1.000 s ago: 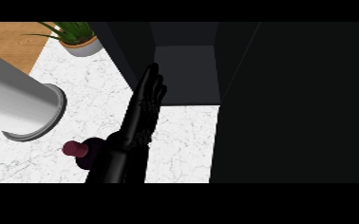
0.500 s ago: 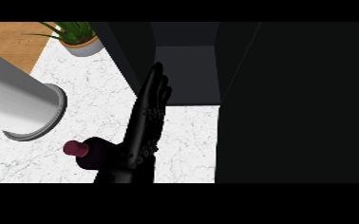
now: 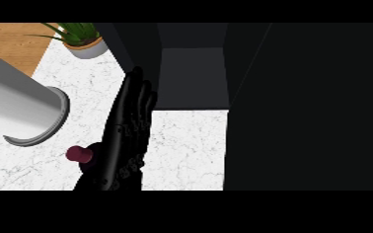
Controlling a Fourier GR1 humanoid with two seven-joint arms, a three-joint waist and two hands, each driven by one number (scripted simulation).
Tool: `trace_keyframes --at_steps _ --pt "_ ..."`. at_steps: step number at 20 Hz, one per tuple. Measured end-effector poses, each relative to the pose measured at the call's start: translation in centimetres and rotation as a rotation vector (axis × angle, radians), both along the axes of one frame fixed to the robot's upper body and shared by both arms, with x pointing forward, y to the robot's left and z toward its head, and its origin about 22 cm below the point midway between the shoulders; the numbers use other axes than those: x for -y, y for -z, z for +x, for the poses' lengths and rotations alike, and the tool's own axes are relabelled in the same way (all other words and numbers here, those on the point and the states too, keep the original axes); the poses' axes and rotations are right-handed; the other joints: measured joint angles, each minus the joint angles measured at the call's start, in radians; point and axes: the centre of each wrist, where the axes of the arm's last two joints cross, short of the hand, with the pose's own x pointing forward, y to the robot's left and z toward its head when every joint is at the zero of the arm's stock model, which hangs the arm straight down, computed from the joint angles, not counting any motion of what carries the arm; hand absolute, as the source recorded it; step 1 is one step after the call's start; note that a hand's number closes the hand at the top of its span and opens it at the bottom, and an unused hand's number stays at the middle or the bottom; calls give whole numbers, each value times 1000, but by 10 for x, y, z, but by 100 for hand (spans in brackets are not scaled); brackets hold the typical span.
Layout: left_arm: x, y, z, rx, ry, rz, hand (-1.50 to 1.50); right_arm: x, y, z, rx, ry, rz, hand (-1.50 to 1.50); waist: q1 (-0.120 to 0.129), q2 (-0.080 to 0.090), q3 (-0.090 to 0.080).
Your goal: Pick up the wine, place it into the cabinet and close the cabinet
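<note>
The wine bottle stands on the white marble counter at the lower left. Only its dark red cap and a bit of dark neck show, because my left hand covers the rest. The hand stands edge-on just right of the cap, open, with its fingers straight and pointing up the view toward the cabinet. I cannot tell whether it touches the bottle. The dark cabinet is open at the top middle and its grey inside shows nothing. Its door swings out and fills the right side. My right hand is out of sight.
A large grey cylinder slants in from the left edge, close to the bottle. A potted plant stands at the back left beside the cabinet. A strip of wooden surface shows at the top left. Bare counter lies before the cabinet.
The left hand's fingertips have swung slightly left, nearer the bottle's side. The bottle, the cabinet door and the grey cylinder have not moved.
</note>
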Motion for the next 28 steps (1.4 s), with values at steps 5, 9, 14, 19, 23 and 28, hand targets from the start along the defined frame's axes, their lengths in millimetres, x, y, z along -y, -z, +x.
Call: trace_keyframes --at_steps 5,9,14,19,23,28 --pt "-10 -5 -2 1 -48 -3 -150 -1 -2 2 4 6 1 -150 2 1 0" --pt "-19 -2 2 -21 -94 21 -150 -1 -3 2 2 12 -5 -150 2 2 -1" --pt "-34 -2 12 -33 -173 71 -150 1 -4 3 8 14 -25 -150 1 3 -1" --pt "-50 5 18 -66 -244 131 -150 -2 -5 3 4 6 -22 -150 3 2 -1" --pt "-61 8 22 -76 -293 149 -150 -2 -7 4 6 8 -27 -150 1 3 -2" --pt "-75 21 23 -118 -339 172 -150 -3 -8 5 7 12 -21 -150 1 3 -2"
